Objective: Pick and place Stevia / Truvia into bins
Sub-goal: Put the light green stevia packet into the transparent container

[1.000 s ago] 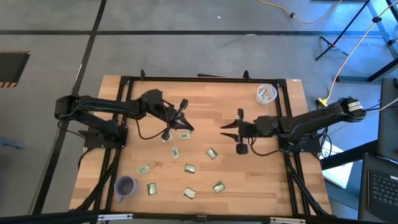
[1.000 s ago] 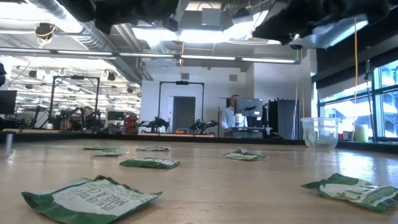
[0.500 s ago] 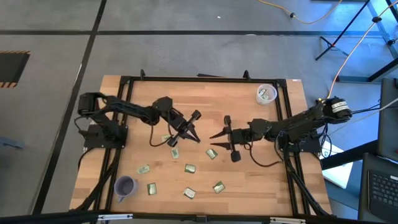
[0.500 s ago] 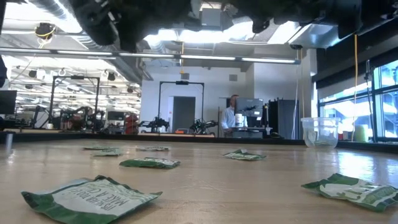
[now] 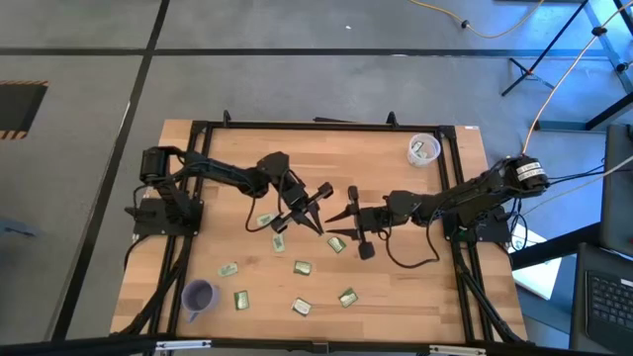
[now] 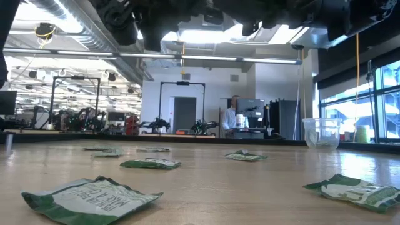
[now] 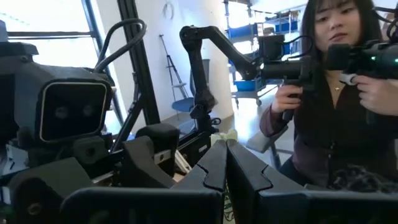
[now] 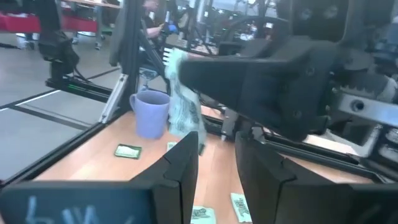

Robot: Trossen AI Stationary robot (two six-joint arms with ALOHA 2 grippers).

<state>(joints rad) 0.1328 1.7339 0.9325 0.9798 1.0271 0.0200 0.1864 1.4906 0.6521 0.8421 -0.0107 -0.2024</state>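
Observation:
My left gripper [image 5: 320, 205] is over the table's middle, shut on one pale green and white sachet [image 8: 183, 102]. My right gripper [image 5: 342, 213] faces it from the table's right side. It is open, and its fingers [image 8: 181, 169] stand just short of the held sachet. Several more sachets lie flat on the wood, such as one sachet [image 5: 336, 243] under the grippers and another sachet [image 5: 302, 266] nearer the near edge. The purple cup [image 5: 200, 295] stands at the near left. The translucent cup [image 5: 423, 149] stands at the far right with a sachet in it. My left gripper pinches the sachet between its two shut fingers [image 7: 211, 168]. A strip of the sachet [image 7: 224, 135] shows past the fingertips. The fingers point roughly level toward the table's right side. The sachet stands on edge, lifted clear of the table.
A black frame [image 5: 188, 188] runs round the wooden table. Beyond the table a person [image 7: 336, 106] holds hand controllers. The loose sachets lie mostly in the near half of the table, and bare wood shows along the far half.
Both grippers have closed in on each other over the table's middle. My left gripper has gone toward the table's right edge and my right gripper toward the left edge. They now stand almost tip to tip.

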